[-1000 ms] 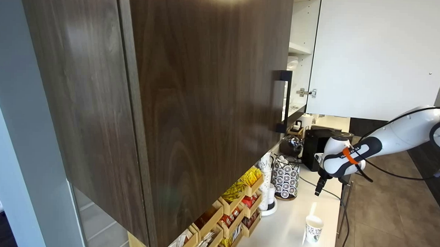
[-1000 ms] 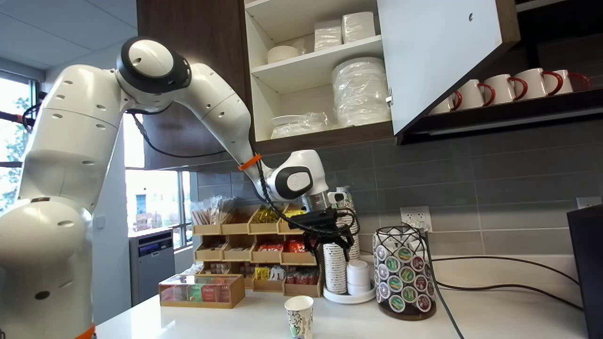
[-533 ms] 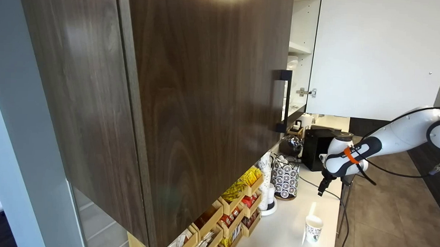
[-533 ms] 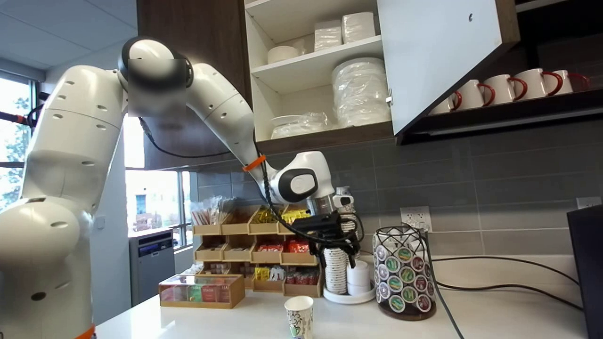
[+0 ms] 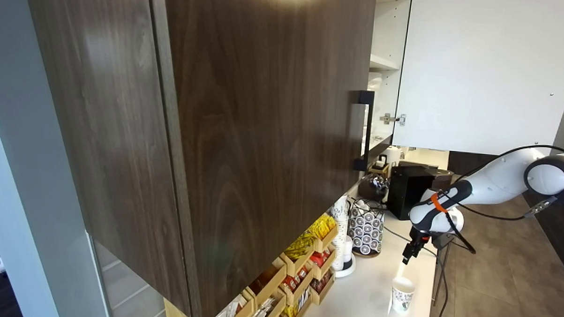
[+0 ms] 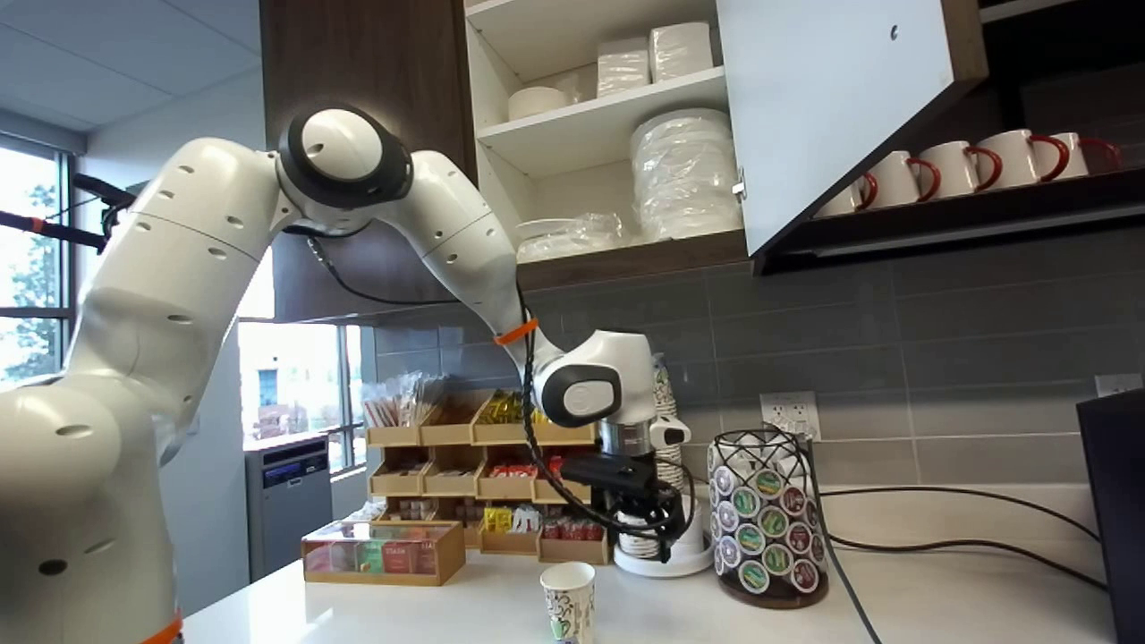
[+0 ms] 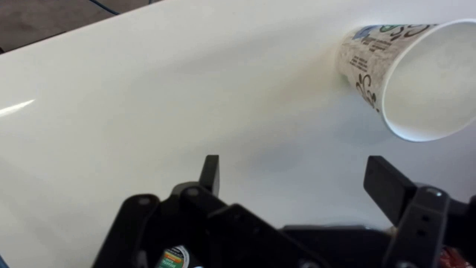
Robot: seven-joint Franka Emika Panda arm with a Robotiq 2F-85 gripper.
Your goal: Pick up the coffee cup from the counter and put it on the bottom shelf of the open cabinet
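Fingers [image 7: 388, 190] are spread wide over bare tabletop [image 7: 148, 123], coffee cup [image 7: 409, 80] is seen standing upright, near but apart from them, at wrist view's upper right, and clear run is offered leftward to the straight edge [image 7: 89, 28], floor [image 7: 48, 18] shown beyond.

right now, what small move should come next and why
Probably slide the open tool toward the coffee cup before lowering: the cup stands upright on the counter, but in the wrist view it sits toward the upper right, outside the gap between the fingers, so closing here would likely miss.
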